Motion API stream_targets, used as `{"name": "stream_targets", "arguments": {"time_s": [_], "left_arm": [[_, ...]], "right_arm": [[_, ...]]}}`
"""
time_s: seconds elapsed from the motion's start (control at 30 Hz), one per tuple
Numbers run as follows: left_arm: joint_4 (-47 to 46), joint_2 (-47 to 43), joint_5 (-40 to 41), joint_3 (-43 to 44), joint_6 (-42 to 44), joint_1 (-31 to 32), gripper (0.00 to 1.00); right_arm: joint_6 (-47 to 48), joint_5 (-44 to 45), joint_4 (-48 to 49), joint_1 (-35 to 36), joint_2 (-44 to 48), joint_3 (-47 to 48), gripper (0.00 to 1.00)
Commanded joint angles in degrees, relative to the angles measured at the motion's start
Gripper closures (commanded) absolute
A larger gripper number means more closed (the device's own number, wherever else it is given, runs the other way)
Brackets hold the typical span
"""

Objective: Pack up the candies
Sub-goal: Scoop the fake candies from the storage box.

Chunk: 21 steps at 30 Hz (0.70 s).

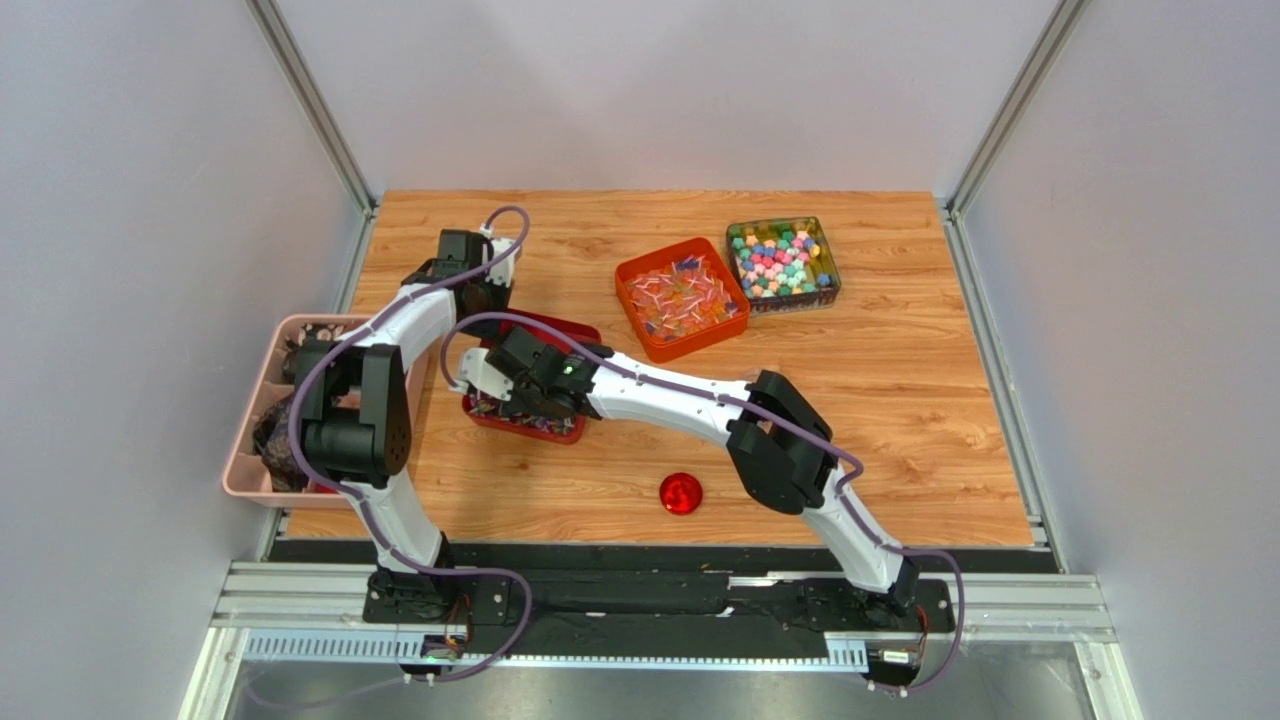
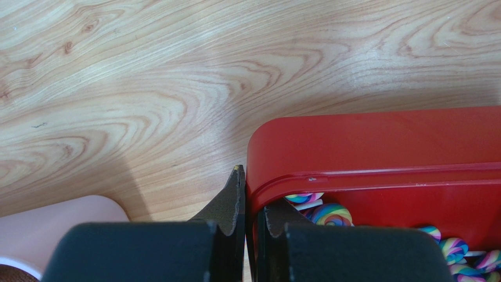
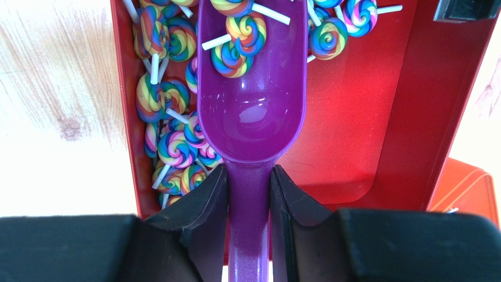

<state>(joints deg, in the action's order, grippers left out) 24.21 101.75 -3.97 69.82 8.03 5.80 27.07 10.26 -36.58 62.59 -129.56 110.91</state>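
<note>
A red box (image 1: 567, 333) left of the table's middle holds rainbow swirl lollipop candies (image 3: 170, 147) piled against one wall. A purple scoop (image 3: 253, 111) lies inside the red box (image 3: 353, 129) with three lollipops (image 3: 238, 41) in its bowl. My right gripper (image 3: 248, 176) is shut on the scoop's handle; from above it (image 1: 489, 387) hangs over the box. My left gripper (image 2: 254, 194) is shut on the wall at a corner of the red box (image 2: 376, 141), one finger outside and one inside beside lollipops (image 2: 332, 214). From above, that gripper (image 1: 489, 308) is at the box's far left corner.
An orange box (image 1: 684, 297) of small wrapped candies and a clear box (image 1: 781, 263) of pastel candies stand at the back right. A round red lid (image 1: 681, 492) lies near the front. A pink basket (image 1: 256, 435) hangs at the table's left edge.
</note>
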Motion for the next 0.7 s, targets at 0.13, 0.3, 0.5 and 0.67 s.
{"name": "stream_targets", "arguments": {"time_s": [0.13, 0.3, 0.5, 0.67], "left_arm": [[2.34, -1.91, -7.28, 2.86, -3.55, 0.88, 1.0], [2.42, -2.0, -7.46, 2.86, -3.46, 0.88, 1.0], [2.42, -2.0, -7.37, 2.95, -3.46, 0.88, 1.0], [2.42, -2.0, -7.46, 2.86, -3.55, 0.88, 1.0]], "right_arm": [[1.06, 2.04, 0.01, -0.1, -5.18, 0.36, 0.81], [1.06, 2.22, 0.28, -0.01, -5.36, 0.36, 0.8], [0.44, 2.75, 0.81, 0.08, -5.79, 0.36, 0.76], [0.18, 2.75, 0.81, 0.08, -5.71, 0.18, 0.74]]}}
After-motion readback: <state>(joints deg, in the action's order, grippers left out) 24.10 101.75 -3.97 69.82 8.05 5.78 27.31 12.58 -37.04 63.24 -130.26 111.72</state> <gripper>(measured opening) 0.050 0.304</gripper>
